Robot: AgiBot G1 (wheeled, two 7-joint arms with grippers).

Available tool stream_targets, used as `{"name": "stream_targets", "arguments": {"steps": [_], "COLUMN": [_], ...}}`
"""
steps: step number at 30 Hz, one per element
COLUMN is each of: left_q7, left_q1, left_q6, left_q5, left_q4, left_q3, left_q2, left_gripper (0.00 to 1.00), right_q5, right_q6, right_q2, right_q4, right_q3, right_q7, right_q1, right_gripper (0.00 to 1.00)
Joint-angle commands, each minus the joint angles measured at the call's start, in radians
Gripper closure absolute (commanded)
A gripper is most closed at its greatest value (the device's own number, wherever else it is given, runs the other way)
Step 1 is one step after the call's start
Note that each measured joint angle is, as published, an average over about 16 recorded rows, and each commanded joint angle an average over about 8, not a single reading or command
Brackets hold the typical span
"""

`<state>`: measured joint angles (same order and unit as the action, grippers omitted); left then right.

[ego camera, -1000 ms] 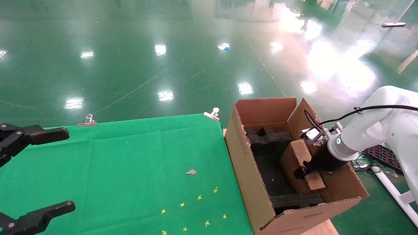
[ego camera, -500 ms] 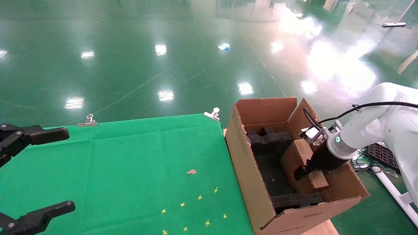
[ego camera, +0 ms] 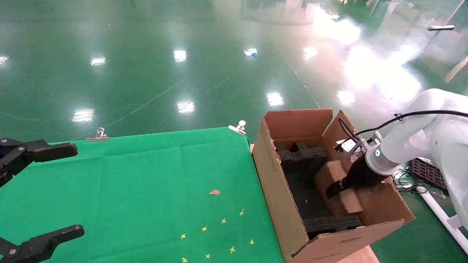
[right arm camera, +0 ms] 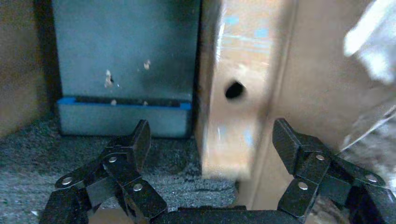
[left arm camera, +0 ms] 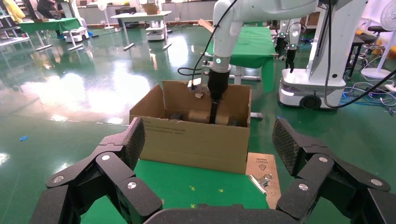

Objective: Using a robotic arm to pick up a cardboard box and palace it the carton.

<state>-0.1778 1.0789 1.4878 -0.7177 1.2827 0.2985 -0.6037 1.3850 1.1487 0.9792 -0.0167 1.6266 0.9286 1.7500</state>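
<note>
One carton [ego camera: 289,204] stands beside the green surface [ego camera: 146,182], with one cardboard box [ego camera: 338,182] leaning inside it on black foam [ego camera: 301,157]. The robotic arm [ego camera: 413,142] slants down into the carton; its right claw [right arm camera: 210,140] is spread apart around the box. The left claw [left arm camera: 210,144] hangs open over the surface.

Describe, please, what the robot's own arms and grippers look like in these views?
The right arm is glossy white and tubular, with a green-lit ring at the wrist, a black cable looping along it and a small grey camera block. Its black sleeve leads to the right gripper: matte black, multi-jointed fingers with silver rivets. The left gripper looks the same, with ribbed fingertip pads; no white arm shows.
</note>
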Motion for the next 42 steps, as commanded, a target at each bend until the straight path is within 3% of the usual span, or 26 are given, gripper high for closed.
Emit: {"name": "stream_targets", "arguments": {"steps": [1, 8, 20, 25, 34, 42], "left_q7": [0.000, 0.000, 0.001, 0.001, 0.001, 0.001], "left_q1": [0.000, 0.000, 0.000, 0.000, 0.000, 0.001], "left_q6": [0.000, 0.000, 0.000, -0.001, -0.001, -0.001], "left_q5": [0.000, 0.000, 0.001, 0.001, 0.001, 0.001], "left_q4": [0.000, 0.000, 0.000, 0.000, 0.000, -0.001], "left_q3": [0.000, 0.000, 0.001, 0.001, 0.002, 0.002], "left_q2": [0.000, 0.000, 0.000, 0.001, 0.001, 0.001], "left_gripper": [0.00, 0.00, 0.00, 0.00, 0.00, 0.00], "right_q5": [0.000, -0.009, -0.035, -0.032, -0.031, -0.107], "right_q6": [0.001, 0.023, 0.083, 0.090, 0.082, 0.114], "right_q2": [0.000, -0.010, -0.057, -0.070, -0.076, -0.112], "right_q4": [0.001, -0.012, -0.071, -0.098, -0.141, -0.281], "right_q3": [0.000, -0.007, -0.032, -0.032, -0.050, -0.210], "right_q7": [-0.002, -0.038, -0.134, -0.139, -0.143, -0.217], "right_q1": [0.005, 0.107, 0.411, 0.467, 0.458, 0.319], "right_gripper": [0.00, 0.00, 0.00, 0.00, 0.00, 0.00]}}
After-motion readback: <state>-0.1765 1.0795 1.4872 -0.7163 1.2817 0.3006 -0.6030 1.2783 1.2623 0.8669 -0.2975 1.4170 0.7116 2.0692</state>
